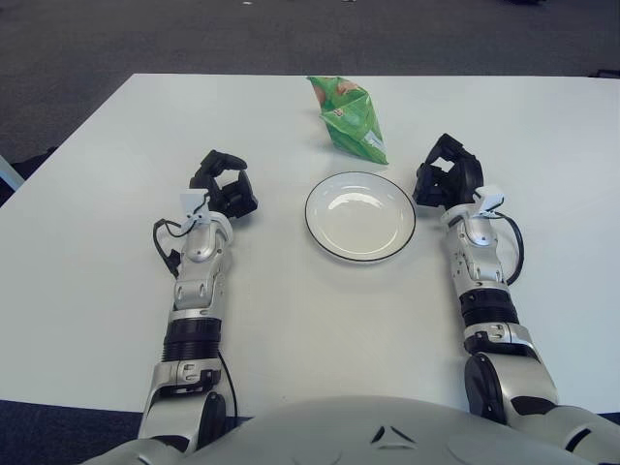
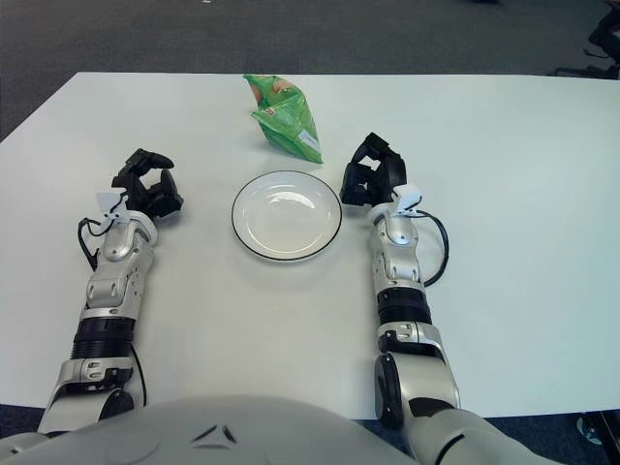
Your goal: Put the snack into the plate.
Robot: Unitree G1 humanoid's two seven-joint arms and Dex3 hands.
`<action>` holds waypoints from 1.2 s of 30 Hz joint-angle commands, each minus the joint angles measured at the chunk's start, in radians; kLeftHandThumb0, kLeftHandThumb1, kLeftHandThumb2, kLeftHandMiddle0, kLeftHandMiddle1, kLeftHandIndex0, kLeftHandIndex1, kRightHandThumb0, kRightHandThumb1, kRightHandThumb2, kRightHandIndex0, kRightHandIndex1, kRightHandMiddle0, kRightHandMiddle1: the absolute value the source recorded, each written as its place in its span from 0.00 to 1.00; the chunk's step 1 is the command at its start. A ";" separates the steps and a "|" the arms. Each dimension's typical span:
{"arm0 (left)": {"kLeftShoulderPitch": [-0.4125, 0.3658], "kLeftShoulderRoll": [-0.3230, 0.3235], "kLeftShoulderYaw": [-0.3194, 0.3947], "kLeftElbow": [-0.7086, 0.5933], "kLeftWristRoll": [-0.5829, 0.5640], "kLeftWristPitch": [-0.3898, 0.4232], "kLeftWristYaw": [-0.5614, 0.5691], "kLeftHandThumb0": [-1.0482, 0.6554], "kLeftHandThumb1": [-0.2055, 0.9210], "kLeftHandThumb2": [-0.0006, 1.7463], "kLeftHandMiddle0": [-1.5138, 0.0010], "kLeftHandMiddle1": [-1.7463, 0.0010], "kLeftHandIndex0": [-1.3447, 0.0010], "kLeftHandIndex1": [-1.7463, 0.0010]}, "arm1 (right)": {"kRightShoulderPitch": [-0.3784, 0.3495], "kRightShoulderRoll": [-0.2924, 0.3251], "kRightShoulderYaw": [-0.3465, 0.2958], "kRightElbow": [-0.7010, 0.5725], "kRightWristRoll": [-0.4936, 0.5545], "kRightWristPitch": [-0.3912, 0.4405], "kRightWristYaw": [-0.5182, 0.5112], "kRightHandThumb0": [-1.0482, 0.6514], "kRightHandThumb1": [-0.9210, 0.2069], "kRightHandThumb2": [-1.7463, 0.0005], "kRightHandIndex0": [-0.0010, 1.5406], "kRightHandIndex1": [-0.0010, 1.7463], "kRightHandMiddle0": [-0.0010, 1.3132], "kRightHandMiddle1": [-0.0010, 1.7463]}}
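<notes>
Since nothing is held yet, the step in hand is the reach for the green snack bag (image 1: 351, 118), and in the left eye view it lies on the white worktop (image 1: 97, 194) just beyond the far rim of the white plate (image 1: 360, 216), close to it but seemingly not touching. The right hand (image 1: 446, 174) hovers above the worktop just beside the plate's right edge, fingers loosely curled and holding nothing, and it is the nearer hand to the bag; I judge it should go forward and a little inward, rising first so the wrist clears the plate rim instead of nudging the plate. The bag looks puffed and crinkled, so a pinch on an upper fold should hold better than a squeeze on its slippery sides. The left hand (image 1: 225, 184) sits well left of the plate, fingers likewise curled on nothing. Turning to the right eye view, the snack bag (image 2: 283, 116) again sits behind the plate (image 2: 287, 215), slightly toward its left half, with the right hand (image 2: 373, 174) beside the rim and the left hand (image 2: 147, 186) apart. Nothing else stands on the worktop (image 2: 523, 194); only the plate itself lies near the path, and dark carpet (image 2: 387, 34) lies beyond.
</notes>
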 commanded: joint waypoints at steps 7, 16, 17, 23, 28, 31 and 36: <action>0.109 -0.052 -0.005 0.052 0.006 0.008 0.022 0.33 0.45 0.76 0.12 0.00 0.54 0.00 | 0.102 0.013 -0.011 0.045 0.005 0.017 -0.005 0.30 0.68 0.14 0.86 1.00 0.57 1.00; 0.110 -0.046 -0.004 0.063 -0.003 -0.015 0.005 0.33 0.45 0.76 0.12 0.00 0.54 0.00 | 0.096 0.007 -0.017 0.056 0.005 0.036 -0.010 0.30 0.67 0.14 0.87 1.00 0.57 1.00; 0.109 -0.045 -0.003 0.062 -0.004 -0.016 0.005 0.33 0.46 0.76 0.12 0.00 0.54 0.00 | 0.094 0.007 -0.018 0.056 0.006 0.042 -0.011 0.30 0.67 0.14 0.87 1.00 0.56 1.00; 0.107 -0.042 0.002 0.061 -0.005 -0.018 0.006 0.33 0.46 0.76 0.12 0.00 0.54 0.00 | 0.065 0.009 -0.031 -0.002 0.021 0.136 -0.044 0.30 0.65 0.16 0.86 1.00 0.55 1.00; 0.108 -0.035 -0.001 0.060 0.004 -0.017 0.005 0.33 0.45 0.77 0.11 0.00 0.53 0.00 | 0.017 0.002 -0.028 -0.131 0.016 0.275 -0.089 0.31 0.63 0.17 0.86 1.00 0.54 1.00; 0.106 -0.031 -0.003 0.062 0.009 -0.016 0.004 0.33 0.45 0.77 0.11 0.00 0.53 0.00 | -0.004 -0.006 -0.029 -0.171 0.014 0.330 -0.103 0.31 0.63 0.18 0.85 1.00 0.53 1.00; 0.104 -0.030 -0.008 0.061 0.017 -0.011 0.008 0.33 0.44 0.77 0.10 0.00 0.53 0.00 | -0.049 -0.036 -0.033 -0.185 0.006 0.368 -0.099 0.31 0.62 0.18 0.86 1.00 0.53 1.00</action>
